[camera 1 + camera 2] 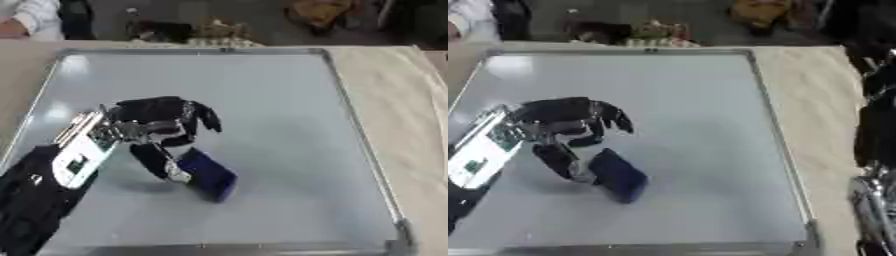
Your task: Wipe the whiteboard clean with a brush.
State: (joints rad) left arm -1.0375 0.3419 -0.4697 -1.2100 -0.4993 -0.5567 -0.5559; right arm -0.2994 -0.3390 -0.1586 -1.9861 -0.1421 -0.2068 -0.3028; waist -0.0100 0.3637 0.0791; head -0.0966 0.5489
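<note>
The whiteboard [262, 100] lies flat on the table, grey-white in a metal frame, with no marks that I can make out. A dark blue brush [208, 175] rests on its lower middle part. My left hand [153, 122] hovers just above and left of it. The thumb [162, 162] points down and touches the brush's left end. The fingers [206, 117] hang relaxed above the board, apart from the brush. My right hand [875, 120] shows as a dark shape at the right edge of the right eye view, off the board, its shape unclear.
The board sits on a light cloth-covered table [402, 110], with a bare strip along the right. Dark clutter [175, 30] lies beyond the far edge. A person's white sleeve [31, 17] is at the far left corner.
</note>
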